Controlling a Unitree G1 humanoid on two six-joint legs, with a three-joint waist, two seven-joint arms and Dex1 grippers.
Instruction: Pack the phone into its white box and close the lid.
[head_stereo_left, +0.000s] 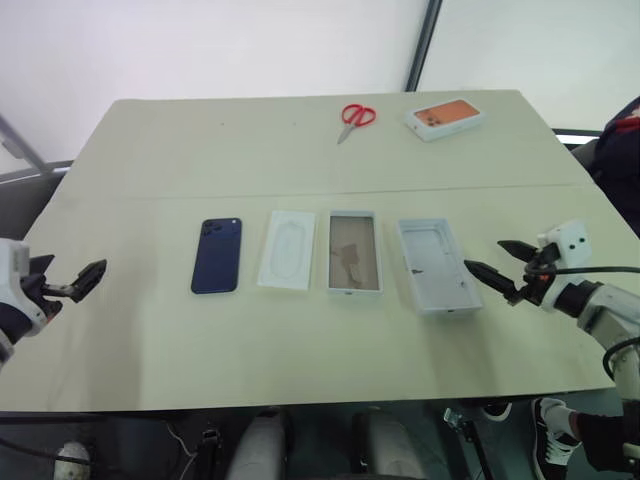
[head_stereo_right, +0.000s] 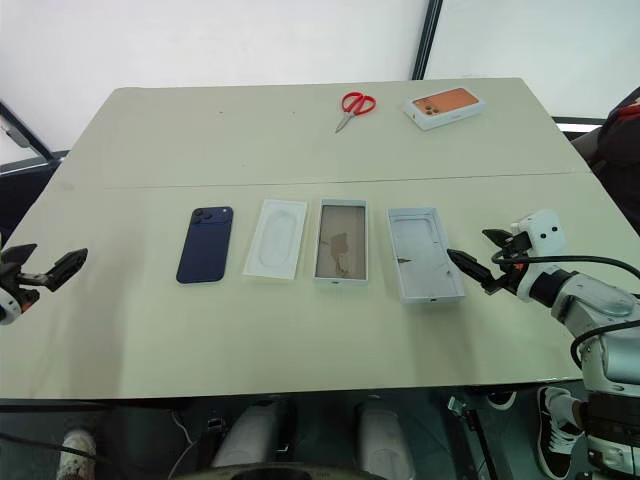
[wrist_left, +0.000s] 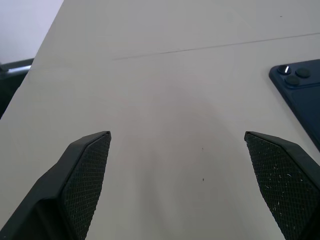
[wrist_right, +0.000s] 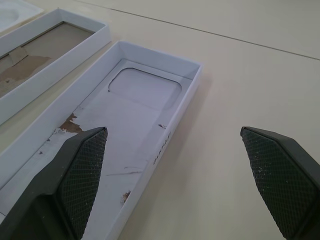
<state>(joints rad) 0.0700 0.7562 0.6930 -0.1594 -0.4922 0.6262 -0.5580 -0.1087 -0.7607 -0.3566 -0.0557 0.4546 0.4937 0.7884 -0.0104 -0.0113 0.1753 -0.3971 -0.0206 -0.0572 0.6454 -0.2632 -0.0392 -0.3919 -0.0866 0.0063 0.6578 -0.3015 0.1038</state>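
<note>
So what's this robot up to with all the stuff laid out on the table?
It is about to pack a phone, but nothing is in hand yet. The dark blue phone, a flat white insert, the shallow white box and the lid lie side by side in a row on the table, all apart. The left gripper hovers open near the phone's side, the right gripper open beside the lid. Red scissors and an orange-topped box sit at the far edge.

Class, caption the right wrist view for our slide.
Open right pincer hovers beside the empty white lid, next to the box tray.
</note>
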